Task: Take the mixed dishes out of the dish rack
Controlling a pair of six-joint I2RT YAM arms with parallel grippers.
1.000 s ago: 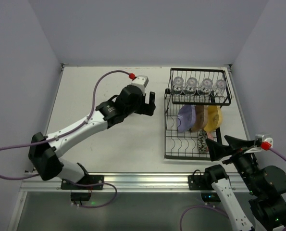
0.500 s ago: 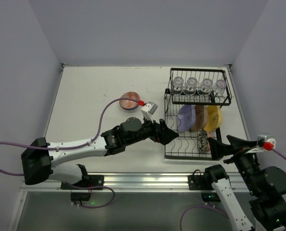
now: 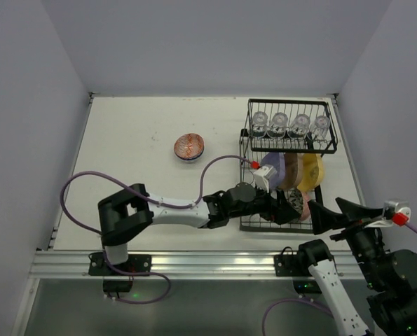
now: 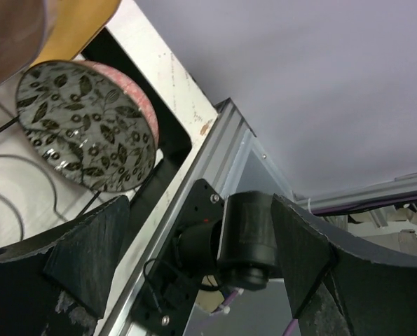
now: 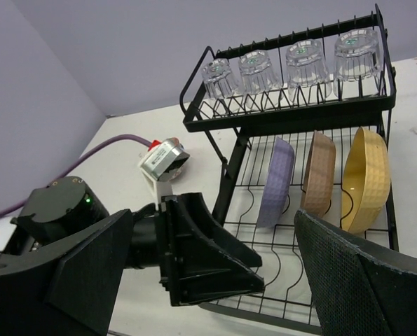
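First, right hand (image 3: 322, 207) at bench (image 3: 138, 140) near edge, beside dish rack (image 5: 285, 117) corner, fingers spread wide, empty. Left hand (image 4: 197, 203) low in rack front slots, fingers apart, holding nothing; leaf-patterned bowl (image 4: 89, 126) on edge just ahead of one fingertip (image 4: 99, 245). Behind: lavender plate (image 5: 278, 182), brown plate (image 5: 319, 173), yellow plate (image 5: 366, 178) upright. Farthest: four glasses (image 5: 303, 63) in row on upper shelf.

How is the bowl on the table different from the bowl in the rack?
The table bowl is reddish-brown and lies flat. The rack bowl shows grey leaves and a pink side, and it stands on edge in the rack. Both are small, round and patterned.
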